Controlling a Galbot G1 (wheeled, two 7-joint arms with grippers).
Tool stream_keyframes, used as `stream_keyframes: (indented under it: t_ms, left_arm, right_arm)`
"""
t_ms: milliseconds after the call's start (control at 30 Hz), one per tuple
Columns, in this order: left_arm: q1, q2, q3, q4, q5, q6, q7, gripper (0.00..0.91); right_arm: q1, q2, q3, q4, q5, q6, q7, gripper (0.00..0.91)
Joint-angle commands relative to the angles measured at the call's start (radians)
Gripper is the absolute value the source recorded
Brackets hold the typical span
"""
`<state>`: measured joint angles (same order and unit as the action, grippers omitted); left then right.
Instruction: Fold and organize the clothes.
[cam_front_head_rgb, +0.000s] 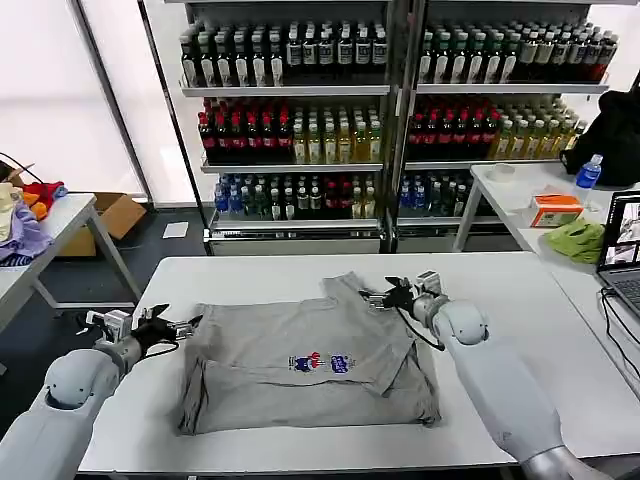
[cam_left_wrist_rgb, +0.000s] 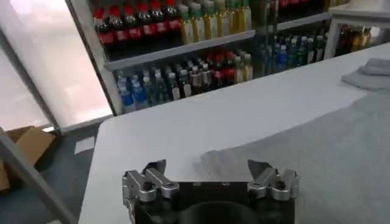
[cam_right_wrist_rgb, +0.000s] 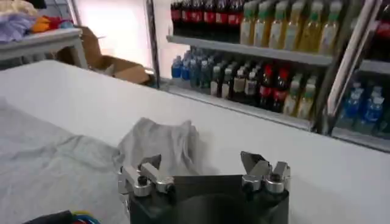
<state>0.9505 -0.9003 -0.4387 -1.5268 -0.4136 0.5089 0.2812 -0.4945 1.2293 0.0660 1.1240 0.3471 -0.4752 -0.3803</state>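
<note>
Lying partly folded mid-surface, the grey shirt is seen print up; the left gripper is held at its left edge, jaws apart; the right gripper is held by the folded sleeve, jaws apart.

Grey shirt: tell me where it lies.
In the head view the grey shirt lies spread mid-table, between the left hand and right hand.
</note>
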Motion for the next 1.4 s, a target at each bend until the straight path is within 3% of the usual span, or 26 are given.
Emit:
stream_keyframes:
  t_ms: [33, 167, 233, 267, 300, 333, 400, 567, 767, 900, 1067, 1400]
  left_arm:
    - [-0.087, -0.042, 0.055, 0.114, 0.000, -0.001, 0.002, 0.907]
    - [-0.086, -0.057, 0.067, 0.115, 0.002, 0.002, 0.006, 0.907]
    - [-0.082, -0.063, 0.070, 0.121, 0.010, 0.001, 0.012, 0.816]
    - [-0.082, -0.065, 0.070, 0.124, 0.012, 0.000, 0.011, 0.756]
    - [-0.079, -0.067, 0.071, 0.127, 0.016, 0.000, 0.012, 0.725]
    - [-0.075, -0.068, 0.071, 0.127, 0.017, 0.000, 0.013, 0.655]
    - [-0.068, -0.070, 0.070, 0.125, 0.021, 0.001, 0.017, 0.574]
    - [-0.070, -0.069, 0.069, 0.131, 0.022, -0.001, 0.021, 0.474]
    - [-0.099, -0.067, 0.080, 0.160, 0.022, -0.003, 0.023, 0.453]
    - [-0.112, -0.065, 0.090, 0.162, 0.022, -0.003, 0.029, 0.393]
    - [-0.110, -0.061, 0.098, 0.144, 0.017, -0.018, 0.029, 0.121]
    - [-0.067, -0.061, 0.063, 0.071, -0.014, -0.067, -0.012, 0.020]
  right_arm:
    - [0.085, 0.064, -0.048, -0.128, -0.030, -0.019, -0.012, 0.907]
    - [0.111, 0.096, -0.047, -0.163, -0.036, -0.020, -0.004, 0.907]
    - [0.118, 0.109, -0.046, -0.171, -0.039, -0.022, -0.002, 0.907]
    - [0.123, 0.115, -0.048, -0.178, -0.047, -0.027, -0.002, 0.736]
    - [0.127, 0.121, -0.050, -0.186, -0.062, -0.027, 0.000, 0.464]
    - [0.131, 0.124, -0.052, -0.193, -0.073, -0.025, 0.003, 0.000]
    - [0.132, 0.131, -0.054, -0.202, -0.074, -0.016, 0.005, 0.000]
    - [0.125, 0.133, -0.052, -0.180, -0.067, -0.013, 0.001, 0.000]
    - [0.122, 0.135, -0.052, -0.180, -0.071, -0.017, -0.005, 0.000]
    - [0.119, 0.135, -0.054, -0.180, -0.073, -0.019, -0.005, 0.000]
    - [0.109, 0.134, -0.039, -0.165, -0.069, -0.014, 0.003, 0.000]
    - [0.042, 0.089, 0.005, 0.010, -0.003, -0.038, 0.028, 0.000]
